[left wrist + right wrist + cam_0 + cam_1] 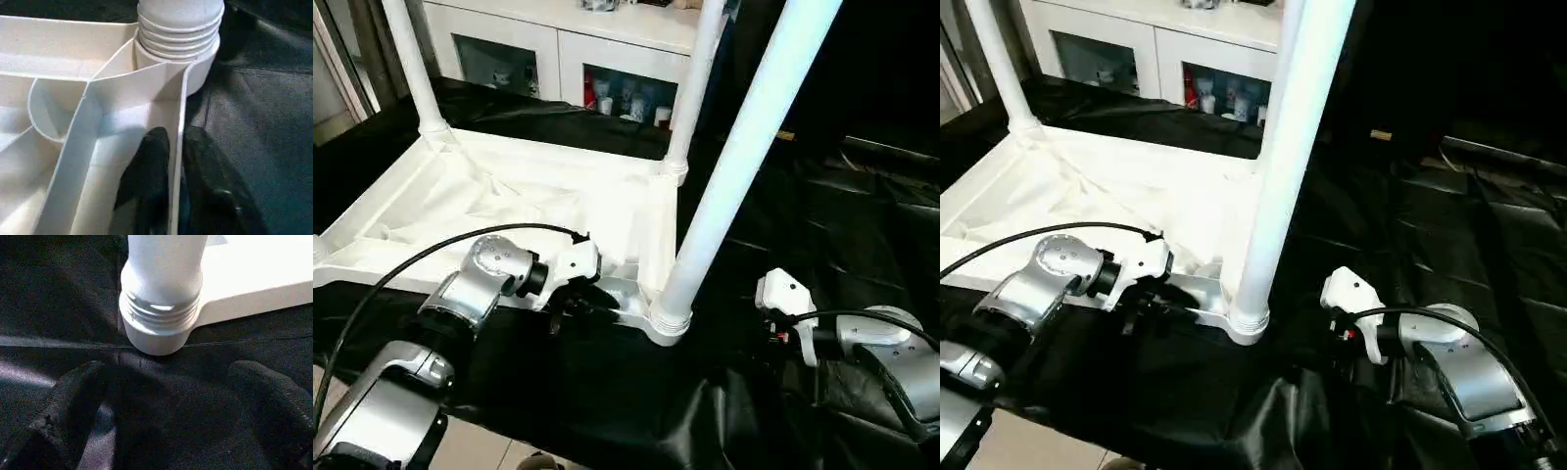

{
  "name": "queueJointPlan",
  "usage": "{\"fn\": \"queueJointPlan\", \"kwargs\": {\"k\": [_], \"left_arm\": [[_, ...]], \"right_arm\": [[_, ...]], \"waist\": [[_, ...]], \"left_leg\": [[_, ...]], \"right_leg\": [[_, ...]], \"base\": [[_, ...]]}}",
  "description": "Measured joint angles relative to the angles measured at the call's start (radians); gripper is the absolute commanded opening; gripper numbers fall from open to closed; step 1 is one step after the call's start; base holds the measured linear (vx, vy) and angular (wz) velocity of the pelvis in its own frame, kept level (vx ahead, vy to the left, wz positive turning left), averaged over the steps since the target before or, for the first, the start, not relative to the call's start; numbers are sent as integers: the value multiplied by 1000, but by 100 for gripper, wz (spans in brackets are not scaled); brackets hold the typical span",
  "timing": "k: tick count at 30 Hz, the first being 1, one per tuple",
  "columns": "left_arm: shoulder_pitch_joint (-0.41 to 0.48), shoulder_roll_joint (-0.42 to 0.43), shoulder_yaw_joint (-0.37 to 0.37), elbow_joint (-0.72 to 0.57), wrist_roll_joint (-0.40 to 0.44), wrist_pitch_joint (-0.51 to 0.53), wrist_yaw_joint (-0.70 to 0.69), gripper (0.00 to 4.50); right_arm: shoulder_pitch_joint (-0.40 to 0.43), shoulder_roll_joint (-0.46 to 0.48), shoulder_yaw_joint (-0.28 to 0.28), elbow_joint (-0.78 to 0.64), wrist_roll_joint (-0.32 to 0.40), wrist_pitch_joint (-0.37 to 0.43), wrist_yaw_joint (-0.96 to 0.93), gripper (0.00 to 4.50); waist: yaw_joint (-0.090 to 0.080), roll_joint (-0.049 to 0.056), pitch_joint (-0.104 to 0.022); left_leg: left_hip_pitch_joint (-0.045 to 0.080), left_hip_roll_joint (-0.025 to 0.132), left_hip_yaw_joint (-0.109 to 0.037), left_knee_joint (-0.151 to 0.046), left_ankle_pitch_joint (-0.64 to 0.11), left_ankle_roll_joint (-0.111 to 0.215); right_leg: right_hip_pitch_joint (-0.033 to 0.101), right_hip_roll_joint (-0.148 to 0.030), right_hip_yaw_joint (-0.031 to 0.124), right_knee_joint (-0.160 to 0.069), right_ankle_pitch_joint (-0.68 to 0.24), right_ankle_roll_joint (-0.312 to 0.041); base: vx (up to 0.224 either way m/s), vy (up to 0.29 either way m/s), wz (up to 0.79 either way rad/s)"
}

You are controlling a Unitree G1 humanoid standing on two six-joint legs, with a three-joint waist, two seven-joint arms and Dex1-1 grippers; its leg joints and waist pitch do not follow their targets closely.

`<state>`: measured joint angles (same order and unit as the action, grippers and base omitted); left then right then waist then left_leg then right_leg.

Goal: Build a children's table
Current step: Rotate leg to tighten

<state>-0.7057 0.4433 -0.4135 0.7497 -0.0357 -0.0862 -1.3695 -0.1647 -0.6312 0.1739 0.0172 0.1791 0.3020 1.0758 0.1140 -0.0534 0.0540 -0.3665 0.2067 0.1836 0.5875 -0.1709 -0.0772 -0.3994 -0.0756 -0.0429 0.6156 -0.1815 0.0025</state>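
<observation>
On the black cloth the children's table lies upside down, legs up. At its near corner, the left gripper pinches the rim wall. Beside the near leg, the right gripper rests spread apart, empty.

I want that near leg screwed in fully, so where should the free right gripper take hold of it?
Low on the near leg, just above its threaded collar, coming from the right gripper's open side. The round tube stands clear there; the tabletop blocks the other side.
</observation>
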Motion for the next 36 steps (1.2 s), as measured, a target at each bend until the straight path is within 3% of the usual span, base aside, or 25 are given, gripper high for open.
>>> {"fn": "queueJointPlan", "kwargs": {"k": [5, 15, 21, 27, 30, 36], "left_arm": [[-2, 0, -1, 11, 14, -20, -9, 5], [-1, 8, -3, 5, 37, -28, -15, 5], [77, -12, 46, -134, 27, 134, 68, 5], [185, -34, 63, -403, 30, 416, 222, 5], [197, -41, 69, -441, 31, 463, 259, 5], [244, 5, 74, -516, 31, 457, 258, 5]], "right_arm": [[2, 0, 0, -5, 0, 0, -2, 450], [-1, 35, -1, 4, 0, -6, -37, 450], [-34, 107, -16, 73, 2, -14, -120, 450], [-47, 157, -15, 152, 7, -45, -149, 450], [-69, 159, -15, 168, 6, -65, -150, 450], [-109, 216, -16, 237, -2, -117, -178, 450]], "waist": [[0, 1, 0], [-6, 2, -1], [-13, 2, -2], [-28, 2, -3], [-29, 1, -2], [-32, -6, -2]], "left_leg": [[0, 0, 0, 0, 0, 0], [1, 0, 0, 0, 0, 0], [2, 0, 2, 1, 0, 0], [2, 0, 3, -1, 0, 0], [1, 0, 3, -1, 0, 0], [2, 1, 2, -1, 0, 0]], "right_leg": [[0, 0, 0, 0, 0, 0], [0, 0, 0, 0, 0, 0], [1, -1, 1, 0, 0, 0], [-2, -1, 0, 1, 0, 0], [-3, -1, 0, 1, 0, 1], [-4, 0, 0, 1, -2, 3]], "base": [[0, 0, 0], [0, 0, 0], [0, 0, 0], [0, 0, 0], [0, 0, 0], [0, 0, 0]]}}
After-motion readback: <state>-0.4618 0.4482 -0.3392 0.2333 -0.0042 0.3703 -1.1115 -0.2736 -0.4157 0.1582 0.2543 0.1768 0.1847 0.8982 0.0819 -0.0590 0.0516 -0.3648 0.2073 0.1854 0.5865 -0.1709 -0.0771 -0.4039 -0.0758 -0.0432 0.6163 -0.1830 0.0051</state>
